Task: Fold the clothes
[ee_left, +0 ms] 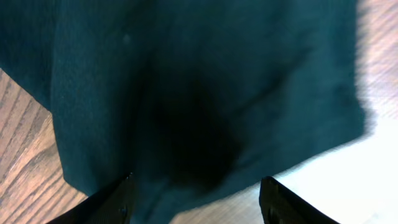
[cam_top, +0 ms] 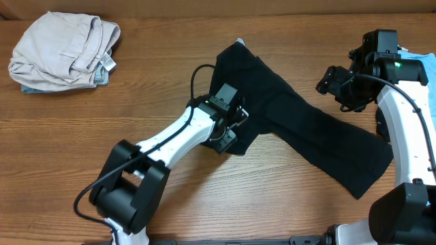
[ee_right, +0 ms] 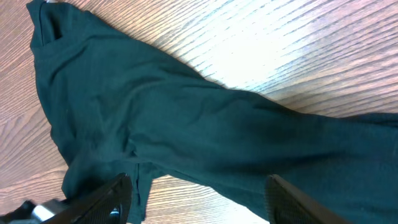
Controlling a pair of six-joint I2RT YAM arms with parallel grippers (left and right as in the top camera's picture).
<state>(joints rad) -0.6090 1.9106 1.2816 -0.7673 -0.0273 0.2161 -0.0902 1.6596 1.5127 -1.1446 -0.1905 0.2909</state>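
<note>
A dark pair of trousers (cam_top: 293, 116) lies spread on the wooden table, one leg running toward the right front, the top toward the back centre. My left gripper (cam_top: 228, 139) is open, low over the garment's left lower edge; in the left wrist view the dark cloth (ee_left: 205, 93) fills the frame between the open fingers (ee_left: 196, 202). My right gripper (cam_top: 327, 82) is open and raised above the table at the right, apart from the cloth. The right wrist view shows the trousers (ee_right: 205, 137) below its open fingers (ee_right: 196, 199).
A folded beige garment (cam_top: 65, 47) lies at the back left corner, with a light blue piece under it. A pale blue cloth (cam_top: 429, 75) shows at the right edge behind the right arm. Bare wood table (cam_top: 102, 116) lies between the pile and the trousers.
</note>
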